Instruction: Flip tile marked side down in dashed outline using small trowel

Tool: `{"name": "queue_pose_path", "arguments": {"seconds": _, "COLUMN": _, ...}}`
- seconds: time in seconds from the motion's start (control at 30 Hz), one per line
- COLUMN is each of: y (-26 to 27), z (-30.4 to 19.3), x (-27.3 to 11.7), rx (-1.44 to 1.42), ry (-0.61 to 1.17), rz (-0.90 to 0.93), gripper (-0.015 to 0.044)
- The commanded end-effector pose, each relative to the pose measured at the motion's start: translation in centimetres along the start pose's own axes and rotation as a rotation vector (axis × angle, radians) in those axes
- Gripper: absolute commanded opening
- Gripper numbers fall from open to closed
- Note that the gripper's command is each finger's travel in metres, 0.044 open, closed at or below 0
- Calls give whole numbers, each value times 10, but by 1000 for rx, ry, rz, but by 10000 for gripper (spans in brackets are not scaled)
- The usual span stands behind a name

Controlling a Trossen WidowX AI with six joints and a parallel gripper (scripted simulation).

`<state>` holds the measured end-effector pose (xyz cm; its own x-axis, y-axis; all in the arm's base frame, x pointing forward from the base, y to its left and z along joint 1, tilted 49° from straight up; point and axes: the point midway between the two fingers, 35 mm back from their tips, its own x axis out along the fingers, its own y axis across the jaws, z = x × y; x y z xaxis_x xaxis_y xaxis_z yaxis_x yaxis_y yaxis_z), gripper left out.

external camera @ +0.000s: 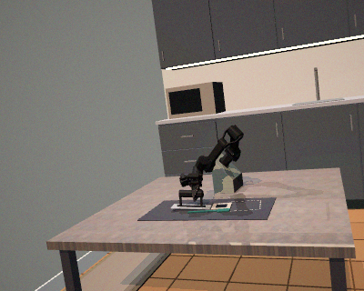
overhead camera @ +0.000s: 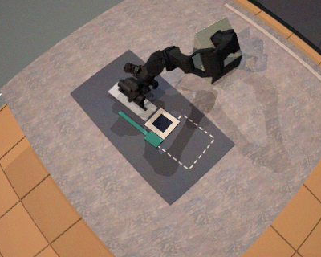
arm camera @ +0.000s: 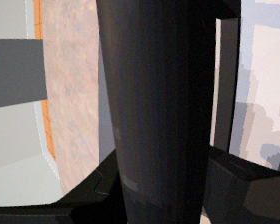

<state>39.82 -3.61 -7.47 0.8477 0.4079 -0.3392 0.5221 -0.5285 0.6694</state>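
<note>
The tile [overhead camera: 162,122] [external camera: 221,205], cream with a dark square mark facing up, lies flat on the mat [overhead camera: 170,190] [external camera: 156,216], just left of the dashed outline [overhead camera: 189,168] in the top view. The trowel [overhead camera: 148,112] [external camera: 176,207] [arm camera: 158,90] has a long pale flat blade and a dark bar handle. Its blade is low and about level at the mat, its front edge at the tile's near edge; contact cannot be told. My gripper [overhead camera: 135,89] [external camera: 196,191] is shut on the trowel's handle, which fills the middle of the wrist view.
A green spatula-like tool [overhead camera: 153,139] [external camera: 221,210] lies on the mat beside the trowel, its wide end close to the tile's corner. The arm's base [overhead camera: 218,52] [external camera: 227,179] stands on the table [overhead camera: 90,193] [external camera: 125,236] behind the mat.
</note>
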Motion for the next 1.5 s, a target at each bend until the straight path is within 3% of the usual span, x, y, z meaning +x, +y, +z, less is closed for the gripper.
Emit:
{"name": "queue_pose_path", "arguments": {"seconds": 0.0, "y": 1, "z": 0, "x": 0, "rx": -2, "ry": -13, "rz": 10, "gripper": 0}}
{"name": "queue_pose_path", "arguments": {"seconds": 0.93, "y": 3, "z": -45, "x": -2, "rx": 1, "ry": -12, "rz": 9, "gripper": 0}}
{"name": "queue_pose_path", "arguments": {"seconds": 1.47, "y": 17, "z": -42, "x": -14, "rx": 79, "ry": 55, "rz": 10, "gripper": 0}}
